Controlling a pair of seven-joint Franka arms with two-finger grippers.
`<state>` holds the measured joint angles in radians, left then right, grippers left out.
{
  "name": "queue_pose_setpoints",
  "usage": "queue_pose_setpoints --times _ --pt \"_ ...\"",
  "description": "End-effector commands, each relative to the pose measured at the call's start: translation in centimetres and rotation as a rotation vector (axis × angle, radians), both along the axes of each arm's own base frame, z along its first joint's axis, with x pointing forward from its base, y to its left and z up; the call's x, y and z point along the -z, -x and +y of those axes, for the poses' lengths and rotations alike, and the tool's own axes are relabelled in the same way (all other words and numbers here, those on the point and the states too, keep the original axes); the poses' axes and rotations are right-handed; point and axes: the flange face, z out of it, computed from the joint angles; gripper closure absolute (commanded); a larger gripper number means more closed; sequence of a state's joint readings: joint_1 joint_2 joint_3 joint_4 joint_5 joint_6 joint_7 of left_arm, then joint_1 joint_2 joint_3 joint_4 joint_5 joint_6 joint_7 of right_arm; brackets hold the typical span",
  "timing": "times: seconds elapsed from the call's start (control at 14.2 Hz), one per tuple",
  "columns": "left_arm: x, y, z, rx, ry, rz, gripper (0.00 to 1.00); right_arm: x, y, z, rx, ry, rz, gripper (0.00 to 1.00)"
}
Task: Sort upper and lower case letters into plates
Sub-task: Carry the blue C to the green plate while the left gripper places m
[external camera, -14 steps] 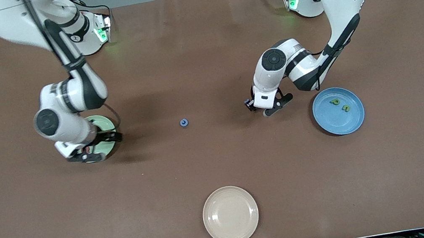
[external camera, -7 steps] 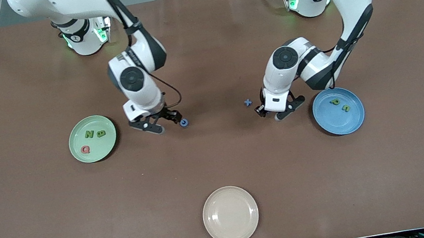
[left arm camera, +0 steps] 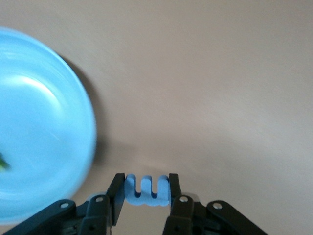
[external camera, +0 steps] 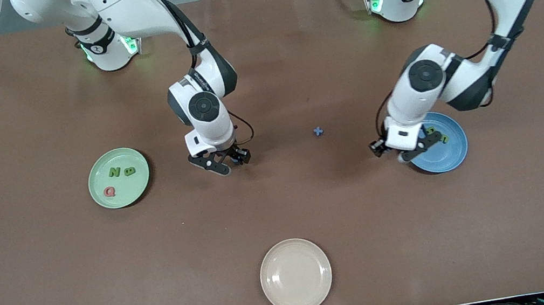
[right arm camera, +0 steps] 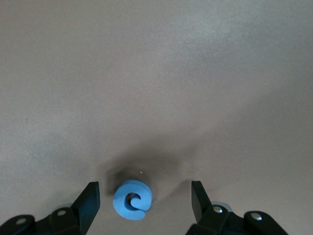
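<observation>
Holding a small chunky blue letter E [left arm camera: 147, 191] tight between its two black fingers, the left gripper [external camera: 396, 151] hangs in the air over the edge of the round blue plate [external camera: 448, 156], on the side toward the middle of the table. Two little green letters [external camera: 437, 135] lie in that blue plate, partly hidden by the gripper. The right gripper [external camera: 227, 163] is down low near the middle of the brown table [external camera: 281, 211], with its fingers spread apart on each side of a small round blue letter that curls inward, not touching it. A tiny blue letter x [external camera: 319, 131] lies alone on the table between the two grippers. The round pale green plate [external camera: 119, 177] sits toward the right arm's end and holds a green N [external camera: 114, 172], a green B [external camera: 129, 170] and a red Q [external camera: 108, 191]. A round cream plate [external camera: 296, 276] sits nearest the front camera.
</observation>
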<state>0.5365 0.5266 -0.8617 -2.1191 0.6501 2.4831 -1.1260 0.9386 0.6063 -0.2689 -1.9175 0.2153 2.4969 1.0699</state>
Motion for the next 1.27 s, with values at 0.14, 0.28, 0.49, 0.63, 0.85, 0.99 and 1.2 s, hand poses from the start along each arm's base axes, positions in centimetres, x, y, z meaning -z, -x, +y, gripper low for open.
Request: queue_pose_setpoints --times 0.14,0.28,0.49,0.63,0.85,0.99,1.2 --pt "0.8 -1.4 7.8 0.216 -0.038 0.006 0.91 0.3 0.0 0.8 0.009 -0.004 -0.015 0.28" --pt "2.5 -1.7 11.1 0.293 -0.081 0.018 0.91 0.6 0.1 1.1 0.016 -0.009 -0.025 0.30" --pt "4.5 -1.5 12.1 0.338 -0.094 0.037 0.91 0.7 0.8 1.8 0.015 -0.008 -0.023 0.39" --pt "5.4 -1.4 12.5 0.344 -0.096 0.047 0.90 0.6 0.9 2.0 0.015 -0.009 -0.024 0.54" --pt "5.3 -1.4 12.7 0.354 -0.105 0.044 0.77 0.7 0.8 1.8 0.016 -0.004 -0.018 0.87" --pt "5.0 -1.6 12.8 0.361 -0.109 0.037 0.05 0.5 0.3 1.0 0.015 -0.002 -0.015 1.00" --pt "3.3 -1.4 11.8 0.369 -0.149 0.057 0.00 -2.3 -1.5 -2.6 -0.056 0.020 0.063 1.00"
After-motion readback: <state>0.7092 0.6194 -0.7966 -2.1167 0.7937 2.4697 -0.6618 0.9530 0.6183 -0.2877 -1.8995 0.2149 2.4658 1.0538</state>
